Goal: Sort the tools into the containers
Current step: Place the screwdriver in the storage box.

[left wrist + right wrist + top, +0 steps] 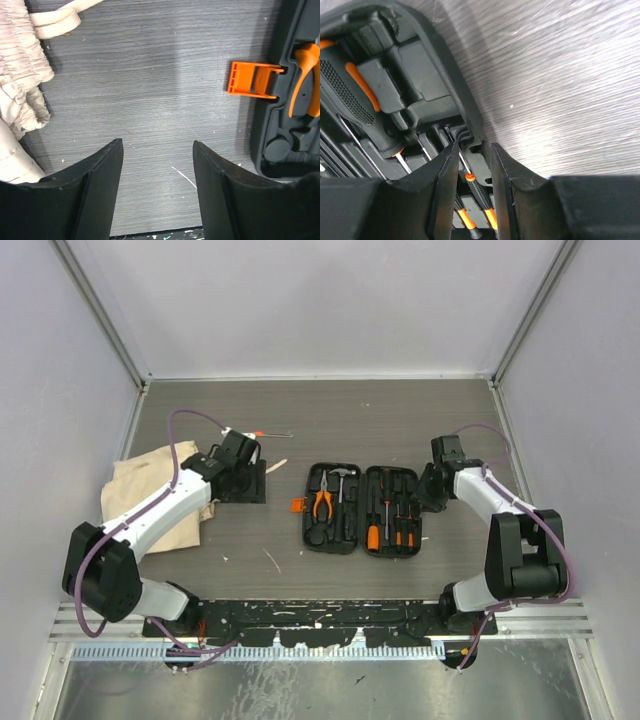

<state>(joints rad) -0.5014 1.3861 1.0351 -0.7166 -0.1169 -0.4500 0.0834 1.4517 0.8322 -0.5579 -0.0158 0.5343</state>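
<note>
Sorting looking nearly done: pliers (322,502), hammer (341,480) and screwdrivers (385,515) lying in slots of open tool case (363,510), mid-table. Thin driver (272,434) lying loose on table (350,420), likely next, calling for left reach outward and low, narrow pinch. Left gripper (157,145) hovering with fingers spread wide between cloth bag (140,490) and case latch (250,80). Right gripper (472,145) sitting at case's right rim, fingers near together; clamping or not, cannot tell. Grey wood-grain top, pale walls (300,300) enclosing.

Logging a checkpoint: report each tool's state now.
Left tool: open, holding nothing.
Right tool: nearly closed over the tool case; whether it grips anything cannot be told.
</note>
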